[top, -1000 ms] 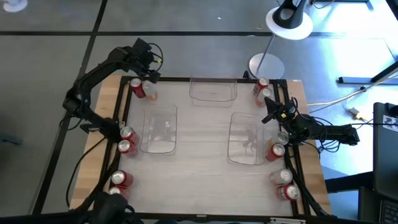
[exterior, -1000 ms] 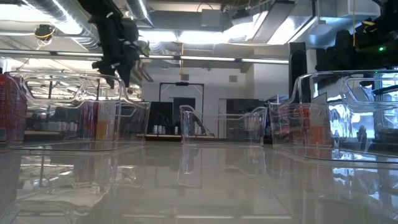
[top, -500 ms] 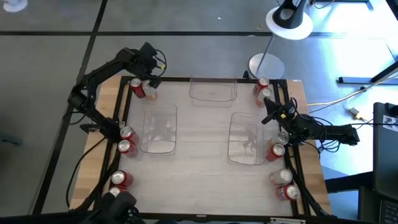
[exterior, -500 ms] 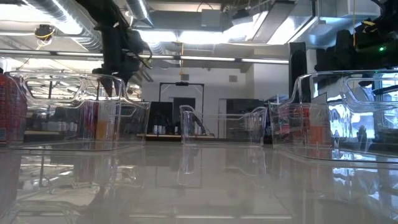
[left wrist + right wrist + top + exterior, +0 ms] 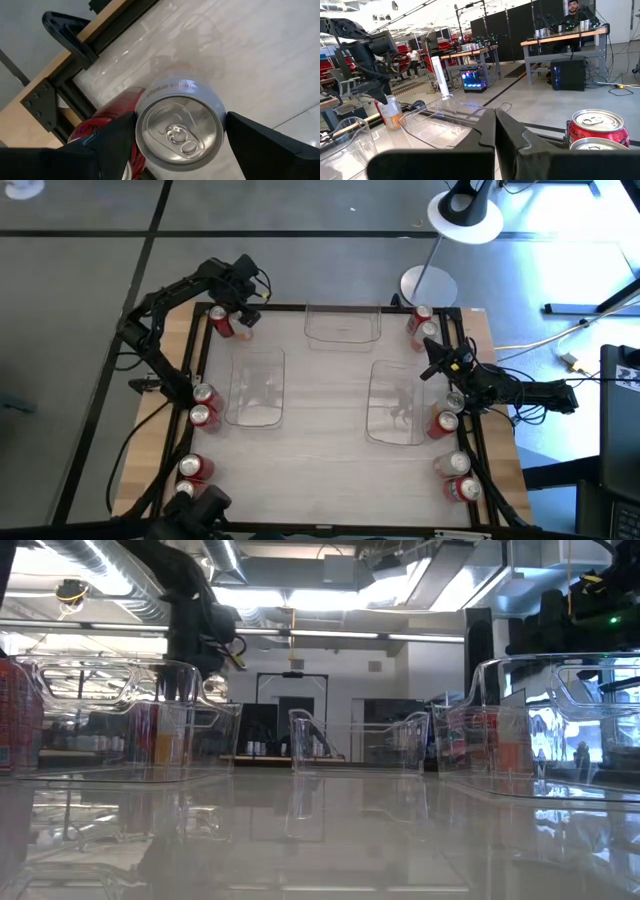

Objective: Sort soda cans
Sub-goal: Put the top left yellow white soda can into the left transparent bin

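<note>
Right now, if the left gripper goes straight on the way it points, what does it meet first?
The left gripper would likely meet the silver-topped pale soda can between its open fingers, beside a red can.

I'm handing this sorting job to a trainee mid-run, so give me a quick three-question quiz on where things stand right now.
1. True or false: the left claw stands open around the pale can at the table's far left corner.
2. What do the three clear bins hold? A) red cans B) pale cans C) no cans
3. Fill in: the right claw is ____ and holds nothing.

Key:
1. True: its fingers flank the can, a red can right beside it.
2. C: every can stands outside the bins, along the table's side edges.
3. Shut.
</note>
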